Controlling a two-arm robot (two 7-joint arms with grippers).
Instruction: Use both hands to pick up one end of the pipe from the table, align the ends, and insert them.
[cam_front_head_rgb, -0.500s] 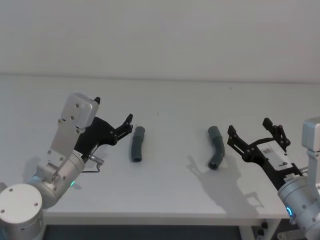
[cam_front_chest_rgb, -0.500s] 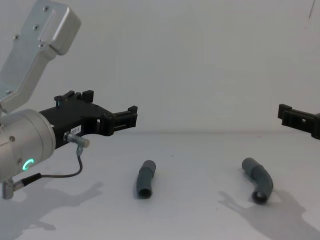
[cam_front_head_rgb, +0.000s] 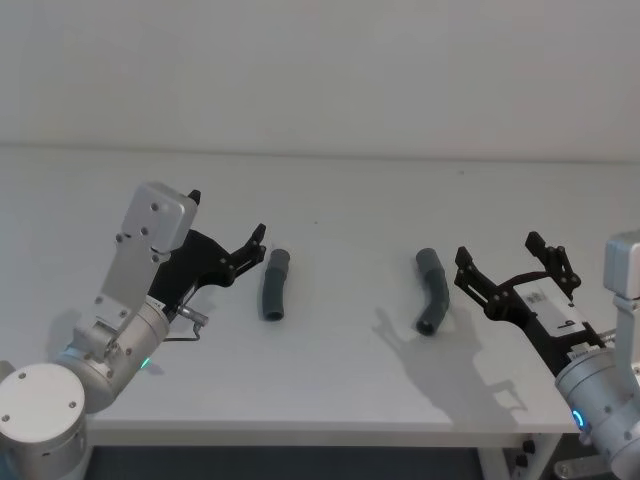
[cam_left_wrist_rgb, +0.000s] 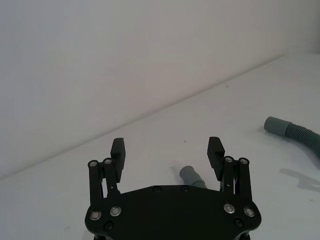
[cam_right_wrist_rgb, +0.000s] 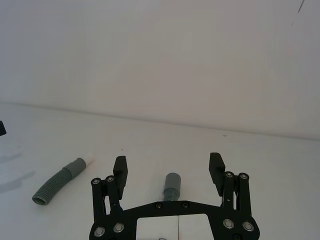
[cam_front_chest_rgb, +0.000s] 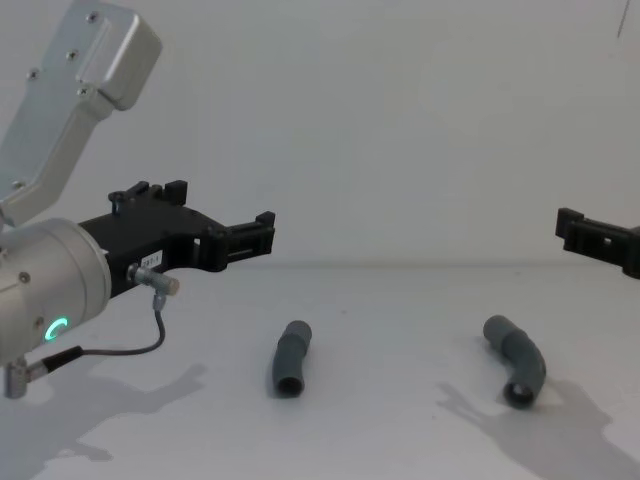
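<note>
Two dark-grey ribbed pipe pieces lie apart on the white table (cam_front_head_rgb: 340, 380). The left piece (cam_front_head_rgb: 273, 285) (cam_front_chest_rgb: 290, 358) shows a grey tip (cam_right_wrist_rgb: 89, 156) in the right wrist view. The right piece (cam_front_head_rgb: 432, 292) (cam_front_chest_rgb: 515, 360) is bent, and its open cuff faces me. My left gripper (cam_front_head_rgb: 228, 218) (cam_front_chest_rgb: 220, 210) hovers open just left of the left piece; its cuff (cam_left_wrist_rgb: 192, 176) sits below the gap of this gripper (cam_left_wrist_rgb: 167, 147). To the right of the right piece my right gripper (cam_front_head_rgb: 498, 252) (cam_front_chest_rgb: 575, 228) is open, with that piece's cuff (cam_right_wrist_rgb: 171, 185) ahead between its fingers (cam_right_wrist_rgb: 216, 161).
A plain white wall (cam_front_head_rgb: 320, 70) rises behind the table. The table's front edge (cam_front_head_rgb: 300, 428) runs close to my arms. A thin grey cable (cam_front_chest_rgb: 150, 340) loops under the left wrist. A wide stretch of bare table separates the two pieces.
The left arm's wrist has not moved. Both pipe pieces and the right gripper stay where they were.
</note>
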